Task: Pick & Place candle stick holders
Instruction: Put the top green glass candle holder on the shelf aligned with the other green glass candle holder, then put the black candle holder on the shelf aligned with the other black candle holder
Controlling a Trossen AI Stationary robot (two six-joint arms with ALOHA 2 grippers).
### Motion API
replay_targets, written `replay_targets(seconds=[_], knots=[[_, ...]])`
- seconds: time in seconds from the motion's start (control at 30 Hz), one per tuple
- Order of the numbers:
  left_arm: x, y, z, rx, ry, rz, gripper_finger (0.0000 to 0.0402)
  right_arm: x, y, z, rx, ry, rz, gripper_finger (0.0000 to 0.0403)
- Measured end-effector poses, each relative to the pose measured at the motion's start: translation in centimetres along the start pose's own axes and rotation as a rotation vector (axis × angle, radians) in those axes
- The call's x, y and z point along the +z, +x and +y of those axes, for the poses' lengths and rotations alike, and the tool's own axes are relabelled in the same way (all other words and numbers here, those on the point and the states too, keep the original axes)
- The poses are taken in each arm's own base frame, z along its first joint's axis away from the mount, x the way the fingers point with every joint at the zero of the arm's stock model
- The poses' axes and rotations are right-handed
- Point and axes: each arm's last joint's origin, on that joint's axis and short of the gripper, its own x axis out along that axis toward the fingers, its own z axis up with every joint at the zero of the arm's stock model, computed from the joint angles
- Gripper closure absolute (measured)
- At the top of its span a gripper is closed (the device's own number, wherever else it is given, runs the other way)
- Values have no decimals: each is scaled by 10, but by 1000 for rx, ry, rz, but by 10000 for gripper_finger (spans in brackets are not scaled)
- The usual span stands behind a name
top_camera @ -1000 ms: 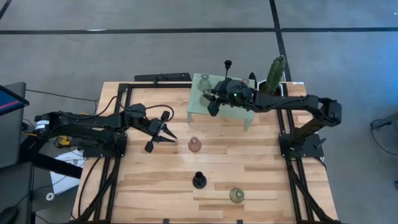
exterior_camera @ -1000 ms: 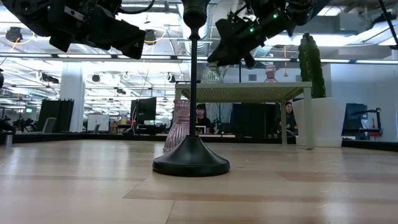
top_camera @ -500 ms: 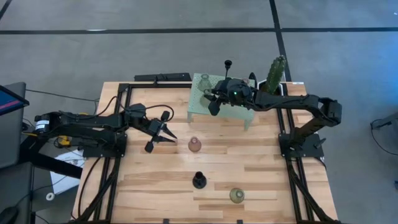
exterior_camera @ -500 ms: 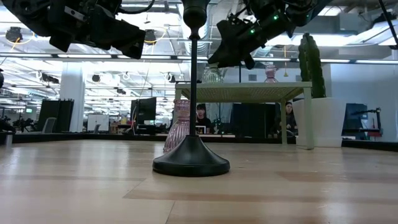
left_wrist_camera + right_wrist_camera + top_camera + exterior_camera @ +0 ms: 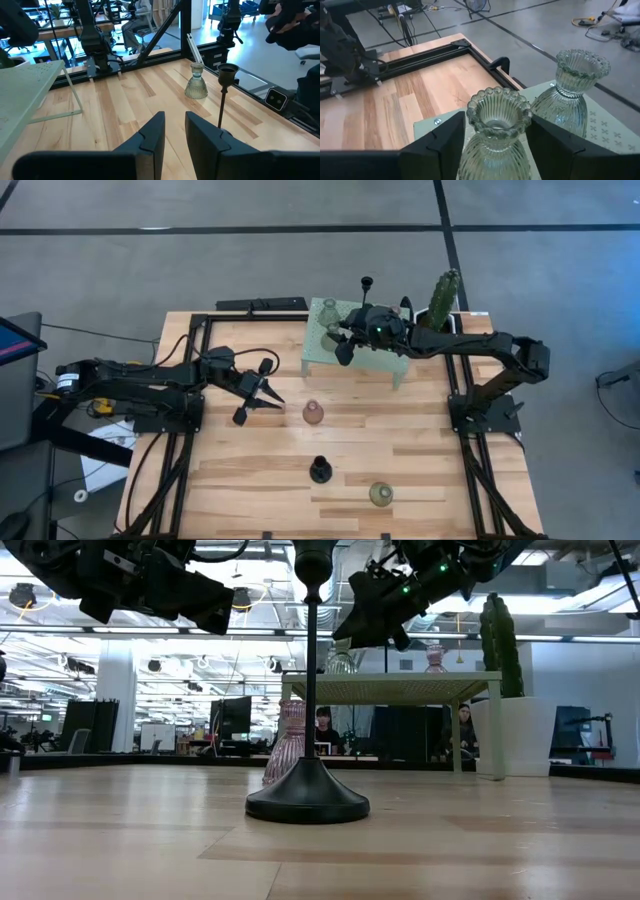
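My right gripper [image 5: 496, 150] is over the left part of the mint-green mesh stand [image 5: 385, 360], opening around a ribbed green glass candle stick holder [image 5: 497, 117]. A second green holder [image 5: 572, 87] stands on the stand just beyond it, and a pink one [image 5: 435, 658] stands farther right. On the table stand a pink holder [image 5: 313, 413], the tall black stem on its round base [image 5: 320, 470] and a green holder [image 5: 380, 494]. My left gripper [image 5: 270, 398] hangs narrowly open and empty, left of the pink holder. My right gripper has the green holder's ribbed body [image 5: 470, 150], below the beaded rim, between its two fingers, one on each side. The holder stands upright with its cup up. Its base is hidden below the picture's edge, so I cannot tell whether it rests on the stand.
A tall cactus in a white pot [image 5: 445, 295] stands at the stand's right end. The left wrist view shows the tall stem [image 5: 223, 95] and the green holder [image 5: 196, 86] ahead of my left gripper. People sit in the room beyond the table.
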Motion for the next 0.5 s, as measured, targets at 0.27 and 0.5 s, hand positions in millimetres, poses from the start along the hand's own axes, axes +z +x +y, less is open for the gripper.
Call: replay_targets(seconds=[0.27,0.5], knots=[[0,0,0,0,0,0,325,11,-17,-1,2,-22,-35,199],[0,0,0,0,0,0,325,21,-56,-6,-2,-53,15,206]])
